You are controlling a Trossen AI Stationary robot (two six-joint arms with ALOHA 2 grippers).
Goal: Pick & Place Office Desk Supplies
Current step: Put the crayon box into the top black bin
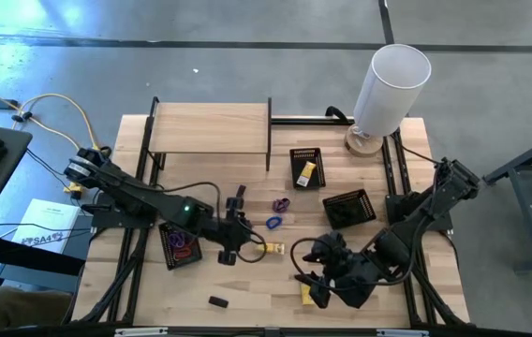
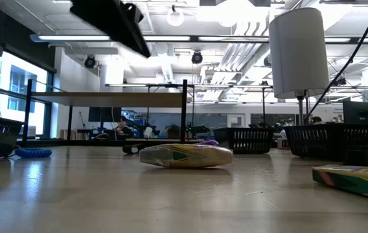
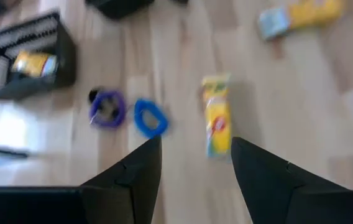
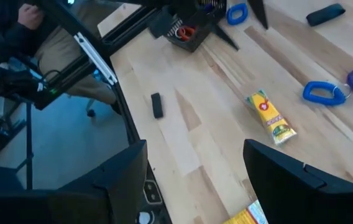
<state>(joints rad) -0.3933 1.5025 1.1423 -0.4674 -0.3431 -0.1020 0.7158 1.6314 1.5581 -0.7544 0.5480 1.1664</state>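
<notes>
Left claw (image 3: 195,165), your nearer one, hangs part-open and empty just short of the yellow packet (image 3: 217,122), whose long axis runs straight ahead between the fingers; right claw (image 4: 195,180) waits wide.

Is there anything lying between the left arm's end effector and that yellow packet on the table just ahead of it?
No. In the left wrist view the end effector hangs open over bare wood, and the yellow packet lies just beyond its fingertips with nothing between.

Left gripper (image 1: 247,249) mid-table, jaws apart and empty, right gripper (image 1: 311,279) near front edge, jaws wide apart
</notes>
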